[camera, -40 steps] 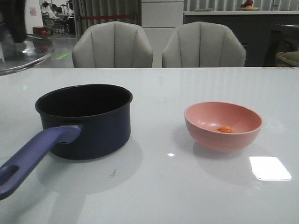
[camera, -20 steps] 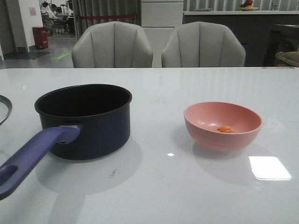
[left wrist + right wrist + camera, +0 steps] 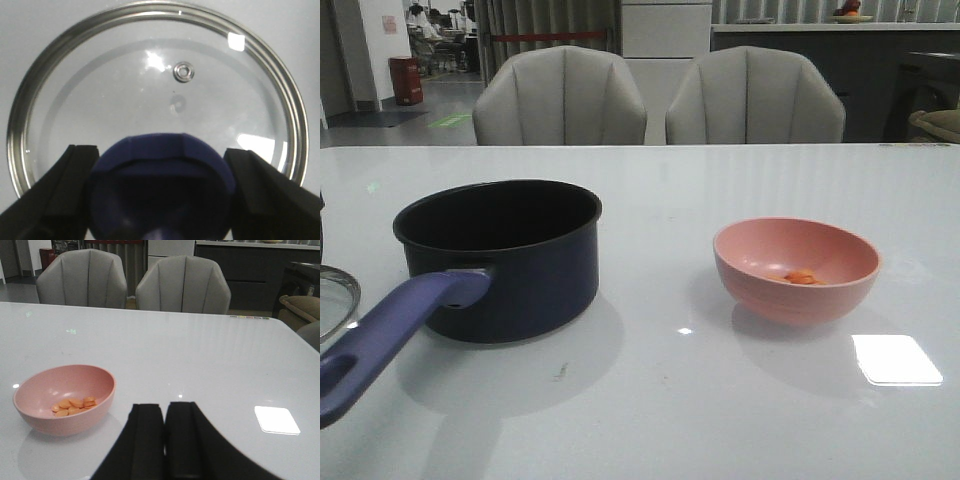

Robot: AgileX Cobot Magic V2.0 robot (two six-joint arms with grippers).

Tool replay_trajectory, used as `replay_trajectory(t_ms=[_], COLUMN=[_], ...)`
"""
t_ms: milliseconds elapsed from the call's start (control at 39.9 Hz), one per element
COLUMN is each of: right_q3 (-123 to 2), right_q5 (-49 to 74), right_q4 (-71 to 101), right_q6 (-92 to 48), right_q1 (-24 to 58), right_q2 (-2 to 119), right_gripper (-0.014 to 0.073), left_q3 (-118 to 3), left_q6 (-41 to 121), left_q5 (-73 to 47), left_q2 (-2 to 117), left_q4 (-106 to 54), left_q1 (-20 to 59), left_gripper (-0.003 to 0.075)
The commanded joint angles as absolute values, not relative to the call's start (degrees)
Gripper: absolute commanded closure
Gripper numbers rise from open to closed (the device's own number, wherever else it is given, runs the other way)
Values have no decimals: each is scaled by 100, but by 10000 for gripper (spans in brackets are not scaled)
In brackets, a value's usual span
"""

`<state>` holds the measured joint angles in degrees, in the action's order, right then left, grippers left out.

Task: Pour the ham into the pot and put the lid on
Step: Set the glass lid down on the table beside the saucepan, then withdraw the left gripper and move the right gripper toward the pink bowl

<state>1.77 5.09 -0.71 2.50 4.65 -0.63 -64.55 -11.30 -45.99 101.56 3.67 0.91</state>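
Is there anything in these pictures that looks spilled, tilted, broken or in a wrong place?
Nothing stands out. The pot stands upright and open, the pink bowl sits level with the ham inside it, and nothing is spilled on the table. The lid looks unbroken, with the left hand closed on its knob.

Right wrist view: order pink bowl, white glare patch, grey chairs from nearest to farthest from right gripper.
From the right gripper:
1. Pink bowl, on the table beside the shut jaws, ham inside.
2. White glare patch, opposite side; close to the bowl's rank, hard to call.
3. Grey chairs, beyond the table's far edge.
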Motion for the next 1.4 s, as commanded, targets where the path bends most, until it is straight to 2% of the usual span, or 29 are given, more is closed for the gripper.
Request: replay_trajectory(t_ms=[0,50,150,601,851,1152,1377], right_q3=[123,123,123,123,123,123,123], right_q5=[0,0,0,0,0,0,0], right_q4=[-93,-93,-93,-93,-93,-93,-93], right_q6=[246,246,246,246,246,246,246], right_q1=[441,441,441,441,441,441,441], right_q2=[-178,-178,-178,-178,-178,-178,-178], right_gripper=[445,445,445,445,445,445,445], left_q3=[-6601,-6601,-6601,-6636,-7251,-7253,-6547], left_q6=[-1109,-1109,-1109,-1109,-842,-830,-830], left_q5=[-4363,-4360,-4326,-4284,-4737,-4541,-4493], left_q2=[9904,9917,9917,9917,9816,8533,7117], left_q4=[360,360,360,360,394,381,334], left_q1=[91,91,91,91,166,673,1146], left_gripper=[330,262,200,197,201,201,201])
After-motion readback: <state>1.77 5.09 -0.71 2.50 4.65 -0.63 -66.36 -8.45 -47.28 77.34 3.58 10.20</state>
